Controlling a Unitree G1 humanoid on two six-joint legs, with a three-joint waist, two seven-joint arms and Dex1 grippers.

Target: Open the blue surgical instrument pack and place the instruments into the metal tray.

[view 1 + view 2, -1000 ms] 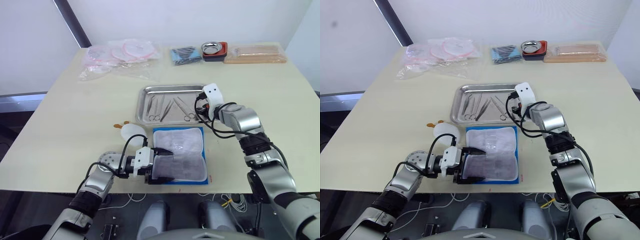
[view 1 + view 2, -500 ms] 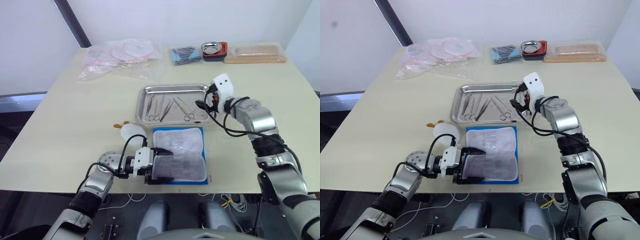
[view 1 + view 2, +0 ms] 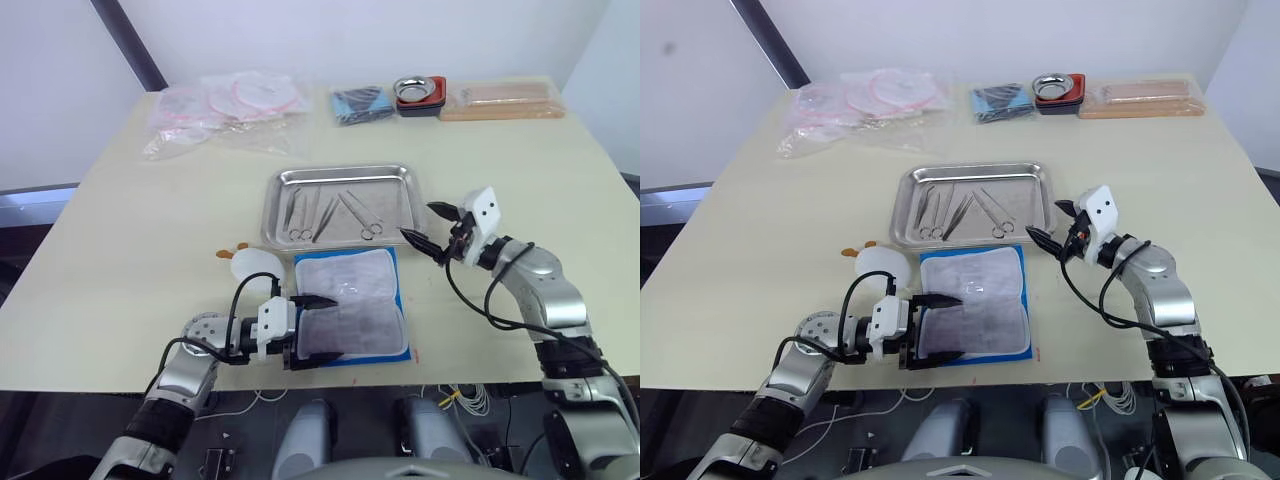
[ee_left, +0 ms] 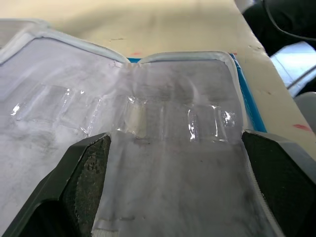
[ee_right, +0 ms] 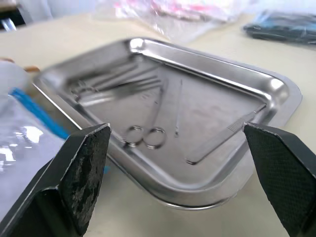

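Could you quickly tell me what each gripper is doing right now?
Left gripper: open, fingers straddling the opened blue pack.
Right gripper: open, empty, beside the metal tray.

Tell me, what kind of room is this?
Probably a practice room for surgery work: a plain table holds a metal tray of instruments, an opened blue surgical instrument pack and bagged tubing.
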